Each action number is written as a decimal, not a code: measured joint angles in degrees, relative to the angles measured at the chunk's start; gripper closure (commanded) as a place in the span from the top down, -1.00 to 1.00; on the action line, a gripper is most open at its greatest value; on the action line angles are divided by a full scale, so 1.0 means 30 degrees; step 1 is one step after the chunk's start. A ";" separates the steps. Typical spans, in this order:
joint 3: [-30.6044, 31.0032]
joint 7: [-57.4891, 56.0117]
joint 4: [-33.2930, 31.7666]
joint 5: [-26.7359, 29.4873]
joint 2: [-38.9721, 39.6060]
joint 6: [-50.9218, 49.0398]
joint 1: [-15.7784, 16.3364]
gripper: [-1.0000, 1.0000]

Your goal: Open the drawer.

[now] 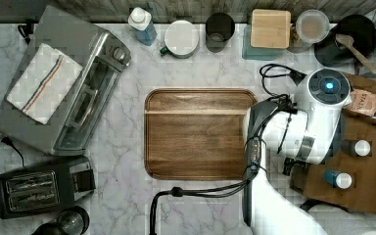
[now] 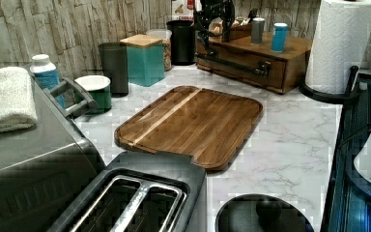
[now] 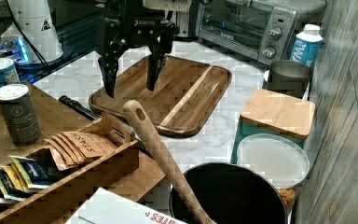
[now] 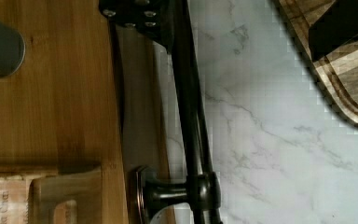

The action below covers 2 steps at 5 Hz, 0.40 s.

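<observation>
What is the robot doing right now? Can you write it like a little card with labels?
job: open the drawer
drawer: looks shut
handle: long black bar across the drawer front
gripper: open, hanging above the handle, not touching it
wooden tray: flat on the marble counter, bare
on the cabinet top: two tins, tea bags
done yet: no

A white marble surface with grey veins [image 1: 122, 161] carries everything, lit evenly with soft glare. Behind it runs a wall of weathered grey wood-look planks [image 2: 53, 29], also seen at the right view's right [image 3: 345, 116]. A silver toaster oven [image 1: 73, 93] and a black two-slot toaster [image 1: 34, 188] stand along the top view's left edge.
</observation>
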 measured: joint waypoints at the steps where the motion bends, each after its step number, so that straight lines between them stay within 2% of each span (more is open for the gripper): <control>1: 0.0054 0.0000 -0.0093 -0.0548 0.0112 0.0886 0.0126 1.00; 2: 0.0300 0.0075 -0.0317 -0.1746 0.0121 0.3152 0.0149 1.00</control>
